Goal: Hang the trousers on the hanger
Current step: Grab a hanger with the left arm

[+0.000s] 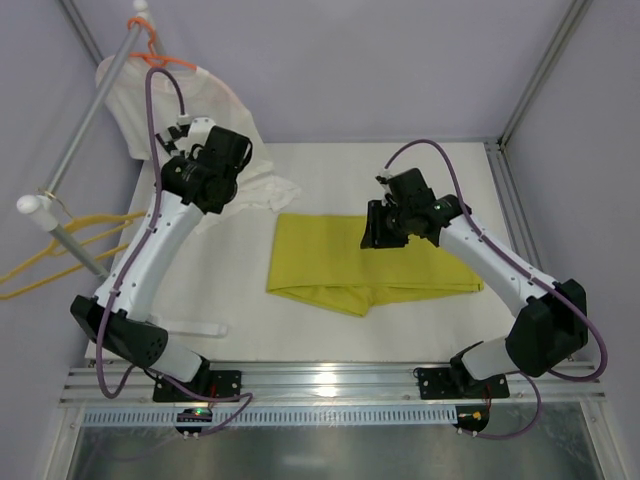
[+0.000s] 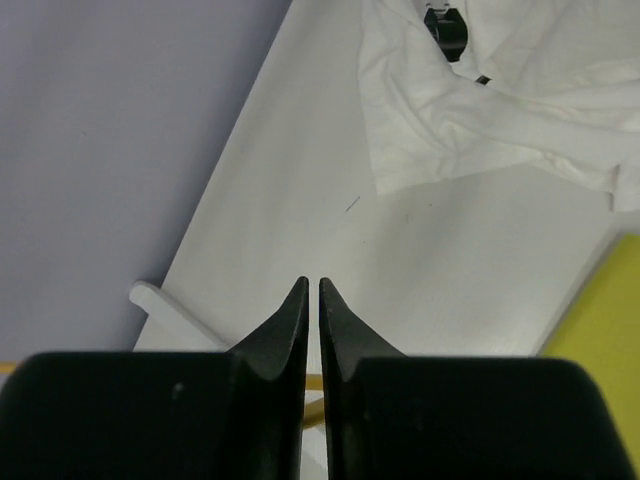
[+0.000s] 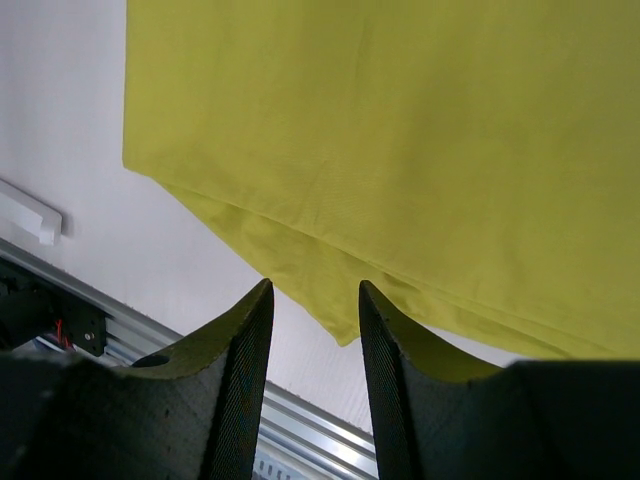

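Observation:
The yellow-green trousers point(image 1: 345, 265) lie folded flat in the middle of the white table point(image 1: 240, 290). The yellow hanger point(image 1: 95, 221) hangs off the slanted metal rail at the far left, beyond the table's edge. My left gripper point(image 2: 311, 285) is shut and holds nothing. It hangs high over the table's left part, near the white T-shirt, with its fingers hidden under the wrist point(image 1: 210, 160) in the top view. My right gripper point(image 1: 378, 228) hovers over the trousers point(image 3: 400, 130). It point(image 3: 315, 290) is open, and a folded corner of the near edge shows between the fingers, ungripped.
A white T-shirt point(image 1: 215, 100) with black print point(image 2: 447, 25) hangs on an orange hanger point(image 1: 160, 58) at the back left, its hem trailing onto the table. A metal rail point(image 1: 85, 130) slants along the left side. A white bar point(image 1: 195, 327) lies near the front-left edge, before the aluminium rail point(image 1: 330, 380).

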